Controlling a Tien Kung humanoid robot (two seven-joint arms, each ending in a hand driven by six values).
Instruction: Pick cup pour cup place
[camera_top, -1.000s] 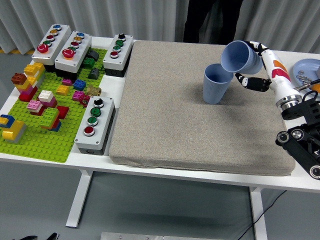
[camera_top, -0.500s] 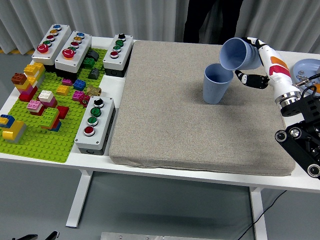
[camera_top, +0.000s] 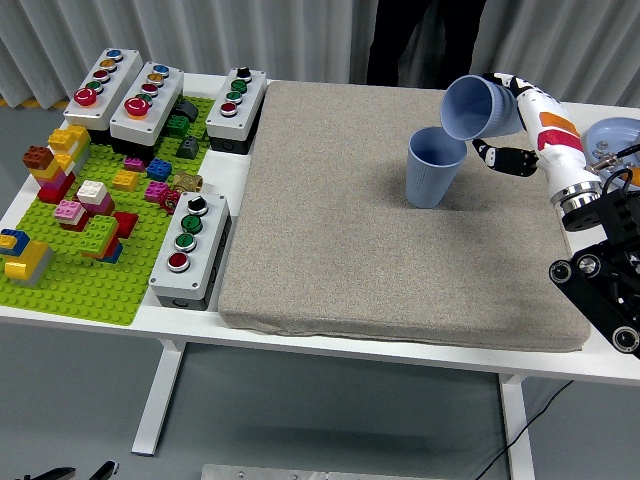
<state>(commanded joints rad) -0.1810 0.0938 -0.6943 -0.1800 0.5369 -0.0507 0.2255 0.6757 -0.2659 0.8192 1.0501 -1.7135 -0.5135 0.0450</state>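
Pouring is under way: the light blue plastic cup held sideways (camera_top: 478, 108) sits in the robot's right hand (camera_top: 512, 125), whose fingers wrap its body, and its mouth faces left and down, just above and to the right of the rim of the second light blue plastic cup standing upright (camera_top: 433, 167) on the grey fabric mat (camera_top: 380, 260). Against the frame a second back, the held cup has tipped further and moved up slightly, and the wrist has turned slightly; across the last half second it has hardly shifted at all. That reads as the tilt having reached its limit, so the pour is probably at or near its end, with righting the cup and setting it down as what remains. Whether anything actually passes between the cups cannot be seen.

The standing cup is at the far right of the mat, with open fabric to its left and on its near side, free for placing. To the right, at the desk (camera_top: 300, 335) edge, lies a blue plate with small pieces (camera_top: 612, 140), close to the forearm. On the left are a green building-brick baseplate with coloured bricks (camera_top: 85, 215) and grey push-button boxes (camera_top: 190, 245), well apart from the work. A person in dark clothes (camera_top: 420, 40) stands at the far side, hands unseen. The left arm is out of view except for its fingertips at the bottom left edge.
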